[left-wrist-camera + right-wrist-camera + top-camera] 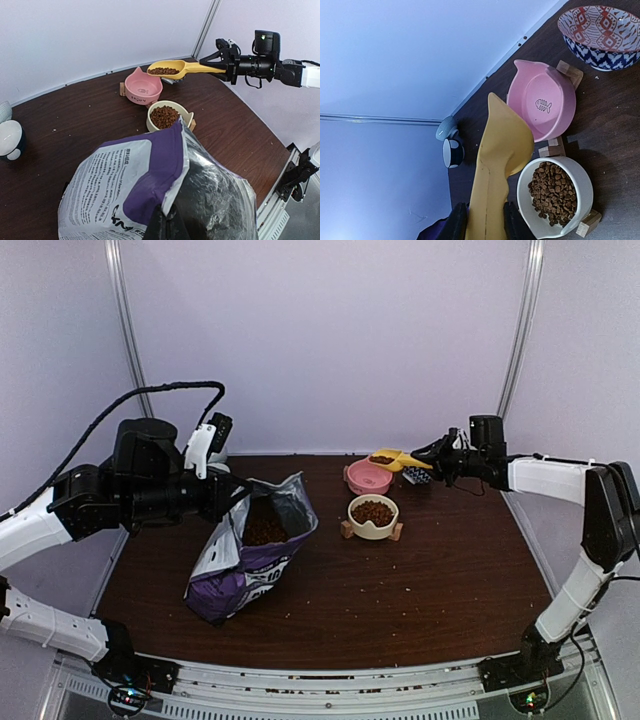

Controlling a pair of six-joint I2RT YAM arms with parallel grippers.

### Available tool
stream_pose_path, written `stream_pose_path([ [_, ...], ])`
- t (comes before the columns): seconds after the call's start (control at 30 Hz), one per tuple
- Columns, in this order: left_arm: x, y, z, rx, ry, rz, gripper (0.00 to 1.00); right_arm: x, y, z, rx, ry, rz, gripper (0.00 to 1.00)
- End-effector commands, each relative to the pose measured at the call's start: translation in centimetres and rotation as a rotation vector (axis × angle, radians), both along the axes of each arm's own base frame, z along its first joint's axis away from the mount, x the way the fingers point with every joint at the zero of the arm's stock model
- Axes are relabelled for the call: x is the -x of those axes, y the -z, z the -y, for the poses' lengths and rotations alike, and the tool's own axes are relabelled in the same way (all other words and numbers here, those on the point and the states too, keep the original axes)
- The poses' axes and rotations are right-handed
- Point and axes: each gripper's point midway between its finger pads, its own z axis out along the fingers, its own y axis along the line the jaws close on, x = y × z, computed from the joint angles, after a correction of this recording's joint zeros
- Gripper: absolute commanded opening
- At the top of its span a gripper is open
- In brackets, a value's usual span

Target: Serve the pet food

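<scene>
**Top view.** A cream bowl [372, 532], heaped with brown pet food [373, 511], sits near the middle of a dark table [440, 590]. To the left of the cream bowl stands an open purple bag [238, 578] with more kibble showing inside. The left gripper [228, 496] is at the bag's rim, apparently to keep it upright and its mouth open. Large white lettering on the creased front cannot be read. Just behind the cream bowl is an empty pink bowl [368, 480]. Behind and to the right, the right gripper [437, 455] holds a yellow scoop [390, 457] full of kibble. The scoop is kept level so nothing spills, and it is probably meant for the pink bowl.

**Left wrist view.** The left gripper's fingers are pressed together on the bag's top edge. The white panel's fine print is too small to read. Beyond the cream bowl, the pink bowl carries a short word that looks like "Enjoy".

**Right wrist view.** Seen from under the scoop, the right gripper's fingers pinch its handle. The cream bowl lies just beside the scoop's handle. The pink bowl next to it shows a fish-skeleton drawing, and a patterned bowl [600, 35] lies beyond.
</scene>
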Motion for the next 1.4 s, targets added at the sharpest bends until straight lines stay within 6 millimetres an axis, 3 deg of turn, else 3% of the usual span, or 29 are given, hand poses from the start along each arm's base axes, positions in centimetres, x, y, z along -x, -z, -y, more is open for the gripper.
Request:
stream_pose_path([
  [0.0,-0.5,-3.8,-0.2,0.107,-0.022,0.089,0.0,-1.4,-1.1,0.8,0.057,0.03,0.046,0.0],
  [0.27,-0.6,-3.8,-0.2,0.105,-0.025,0.088,0.0,-2.4,-0.2,1.3,0.159,0.037,0.022,0.0],
  [0.67,-0.6,-3.9,0.0,0.115,-0.018,0.081,0.0,-3.2,-0.4,1.9,0.259,0.029,0.023,0.0],
  [1.13,-0.4,-4.0,0.0,0.133,-0.016,0.076,0.0,-3.3,0.3,1.1,0.396,-0.05,0.012,0.0],
  [1.37,-0.3,-4.1,-0.3,0.144,-0.023,0.081,0.0,-3.2,-0.4,0.4,0.539,-0.101,0.044,0.0],
])
